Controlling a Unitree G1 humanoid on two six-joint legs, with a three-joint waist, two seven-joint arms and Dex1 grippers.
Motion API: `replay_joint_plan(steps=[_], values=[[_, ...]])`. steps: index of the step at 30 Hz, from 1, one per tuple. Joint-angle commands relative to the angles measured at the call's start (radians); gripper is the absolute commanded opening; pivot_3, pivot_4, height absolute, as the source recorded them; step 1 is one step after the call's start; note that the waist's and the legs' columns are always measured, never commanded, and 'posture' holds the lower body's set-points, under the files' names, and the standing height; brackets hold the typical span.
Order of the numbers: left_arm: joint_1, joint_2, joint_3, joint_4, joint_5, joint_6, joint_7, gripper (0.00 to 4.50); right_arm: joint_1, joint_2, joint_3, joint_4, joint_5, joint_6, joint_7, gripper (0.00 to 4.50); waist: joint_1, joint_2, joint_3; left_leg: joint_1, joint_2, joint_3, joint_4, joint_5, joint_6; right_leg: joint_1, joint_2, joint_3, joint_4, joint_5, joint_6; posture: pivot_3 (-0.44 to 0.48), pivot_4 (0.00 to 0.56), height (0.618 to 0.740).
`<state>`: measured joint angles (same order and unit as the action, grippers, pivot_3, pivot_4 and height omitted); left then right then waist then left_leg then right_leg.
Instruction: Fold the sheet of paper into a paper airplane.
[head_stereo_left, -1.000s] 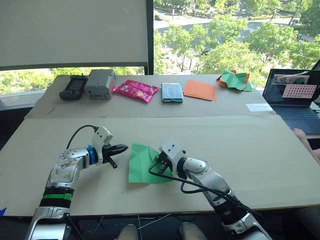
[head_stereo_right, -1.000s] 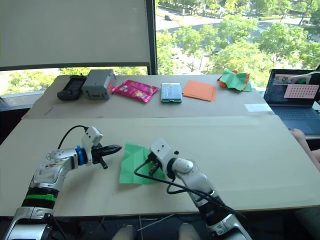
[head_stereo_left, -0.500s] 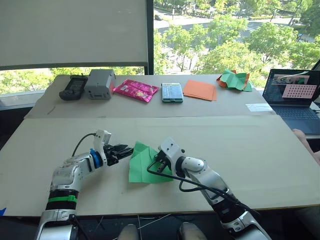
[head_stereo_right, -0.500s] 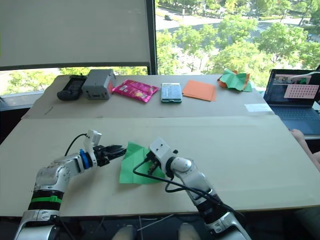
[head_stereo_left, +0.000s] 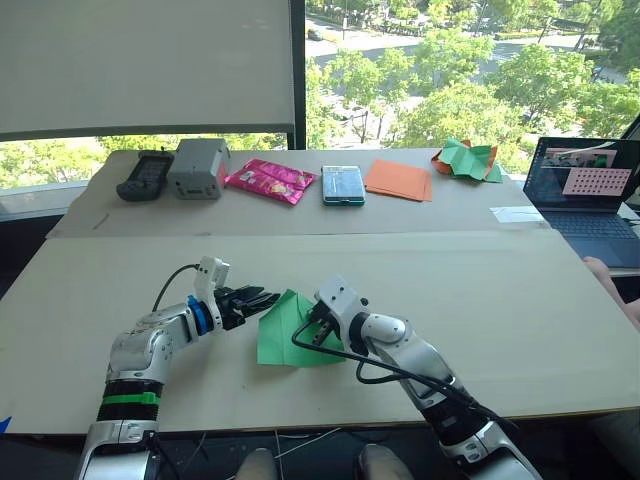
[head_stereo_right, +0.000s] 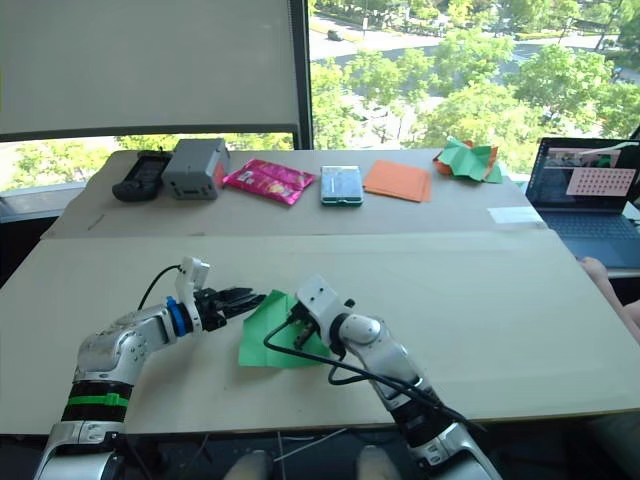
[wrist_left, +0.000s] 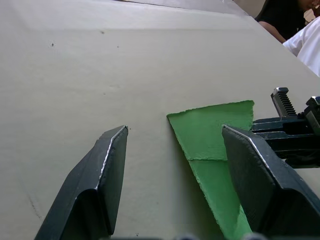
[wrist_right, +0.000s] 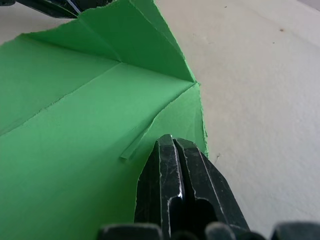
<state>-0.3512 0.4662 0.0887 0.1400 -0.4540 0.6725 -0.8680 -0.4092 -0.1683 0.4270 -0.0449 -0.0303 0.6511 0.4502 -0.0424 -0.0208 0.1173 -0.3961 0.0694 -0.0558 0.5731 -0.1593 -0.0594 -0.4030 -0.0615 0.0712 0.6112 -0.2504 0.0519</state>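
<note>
- Progress: the sheet of paper (head_stereo_left: 295, 327) lies on the near table (head_stereo_left: 520, 300) in front of you, still broad and squarish. One corner is folded over at its far right and crease lines cross it. No slim pointed wedge with layered flaps yet, so I judge the task early: one corner fold in, the matching corner, the centre fold and the wings all left.
- Right gripper (head_stereo_left: 318, 332): fingers pressed flat together, no gap, tips planted on the green sheet near its right edge. In the right wrist view the closed tips (wrist_right: 172, 165) sit just beside a small raised flap. It reads as pinning the paper down; whether a layer is caught between the fingers you cannot tell.
- Left gripper (head_stereo_right: 248, 298): jaws spread wide, holding nothing. In the left wrist view the sheet's far-left corner (wrist_left: 212, 127) lies between the two fingers, nearer the right-hand one, and apart from both.
- Relation: the sheet lies between your two grippers, left at its far-left corner, right on its right side.
- Judgement: closing on thin paper lying flat may only scrape it; the pinned side should keep it from sliding.
- Not in play: flat orange sheets (head_stereo_left: 400, 180) and the crumpled green-and-orange heap (head_stereo_left: 468, 160) on the far table.
</note>
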Motion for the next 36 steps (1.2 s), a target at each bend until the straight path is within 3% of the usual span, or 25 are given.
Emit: replay_joint_plan(steps=[1,5,11,19,28,36], values=[[-0.002,-0.009,-0.053,-0.031,0.036,-0.054,-0.002,3.17,0.009,0.000,0.016,0.049,-0.023,0.017,-0.007,0.00,0.002,0.000,0.000,0.000,0.000,0.000,0.000,0.000,0.000,0.000,0.000,0.000,0.000,0.000,0.000,0.000,0.150,0.706],[-0.012,-0.014,-0.081,-0.015,0.066,-0.101,0.005,3.17,0.010,0.002,0.018,0.046,-0.024,0.020,-0.006,0.00,0.000,0.000,0.000,0.000,0.000,0.000,0.000,0.000,0.000,0.000,0.000,0.000,0.000,0.000,0.000,0.000,0.150,0.706],[-0.022,-0.004,-0.023,-0.075,0.013,-0.087,0.004,3.17,0.018,0.001,0.020,0.040,-0.026,0.023,-0.006,0.00,0.000,0.000,0.000,0.000,0.000,0.000,0.000,0.000,0.000,0.000,0.000,0.000,0.000,0.000,0.000,0.000,0.150,0.706],[0.062,0.040,-0.047,-0.221,-0.024,-0.083,-0.045,3.17,0.020,0.011,0.024,0.042,-0.027,0.027,-0.012,0.00,-0.001,0.001,0.000,0.000,0.000,0.000,0.000,0.000,0.000,0.000,0.000,0.000,0.000,0.000,0.000,0.000,0.150,0.706],[0.039,0.025,-0.090,-0.147,0.045,-0.138,-0.001,3.17,0.024,0.010,0.025,0.038,-0.027,0.032,-0.009,0.00,0.000,0.001,0.000,0.000,0.000,0.000,0.000,0.000,0.000,-0.001,0.000,0.000,-0.001,0.000,0.000,0.000,0.150,0.706],[0.041,0.025,-0.131,-0.132,0.076,-0.163,-0.024,0.66,0.027,0.014,0.024,0.033,-0.026,0.038,-0.016,0.00,0.000,0.001,0.000,0.000,0.000,0.000,0.000,0.000,0.000,-0.001,0.000,0.000,-0.001,0.000,0.000,0.000,0.150,0.706]])
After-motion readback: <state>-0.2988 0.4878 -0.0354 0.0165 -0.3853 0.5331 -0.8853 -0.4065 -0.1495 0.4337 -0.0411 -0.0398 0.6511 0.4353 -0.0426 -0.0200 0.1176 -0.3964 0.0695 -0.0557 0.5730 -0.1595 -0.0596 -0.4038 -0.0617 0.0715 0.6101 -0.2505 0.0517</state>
